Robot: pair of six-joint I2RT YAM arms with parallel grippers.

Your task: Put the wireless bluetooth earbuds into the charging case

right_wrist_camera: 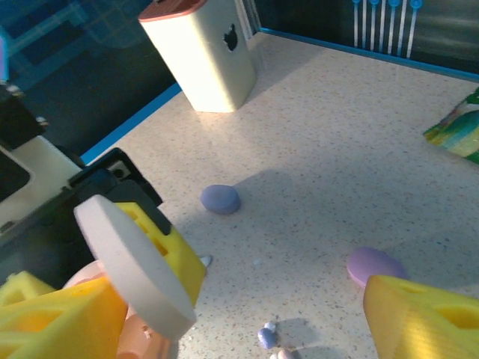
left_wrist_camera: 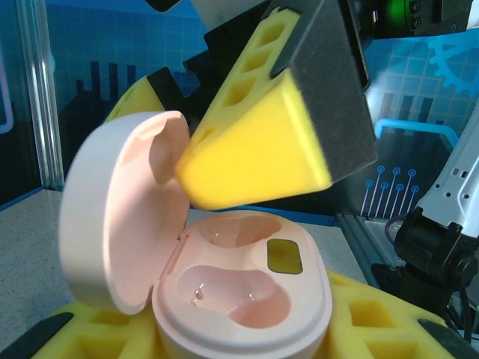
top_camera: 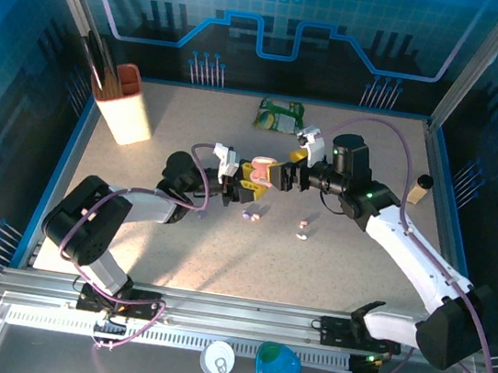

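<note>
Quick count of what's on the table (top_camera: 356, 285). One pink charging case (top_camera: 259, 170) is up off the surface about mid-table, clamped at its base between the yellow foam pads of the left gripper (top_camera: 246, 184). Its lid is flipped open. In the left wrist view you can see the two moulded wells (left_wrist_camera: 239, 292) in the base and one small dark window (left_wrist_camera: 284, 256).

The right gripper (top_camera: 286, 171) comes in from the right with its two fingers spread wide and nothing held. One yellow finger (left_wrist_camera: 254, 157) sits right up against the open lid (left_wrist_camera: 120, 217). I can't tell if it's actually touching.

The earbuds (top_camera: 251, 215) are all lying on the table just near of the case. I count four tiny pale specks in two pairs: one pair under the case and the other pair (top_camera: 301, 229) a bit to the right.

The right wrist view also shows two closed pebble cases on the surface. One is bluish lilac (right_wrist_camera: 221, 199) and one is pinker lilac (right_wrist_camera: 373, 263), and they're well apart.

Other stuff:
- One cream holder (top_camera: 126, 106) with dark sticks in it, far left.
- One green packet (top_camera: 280, 115) at the far middle.
- One small bottle (top_camera: 420, 187) at the right edge.
- One white disc (top_camera: 218, 360) and one blue wedge (top_camera: 277, 367), side by side down by the near rail.
</note>
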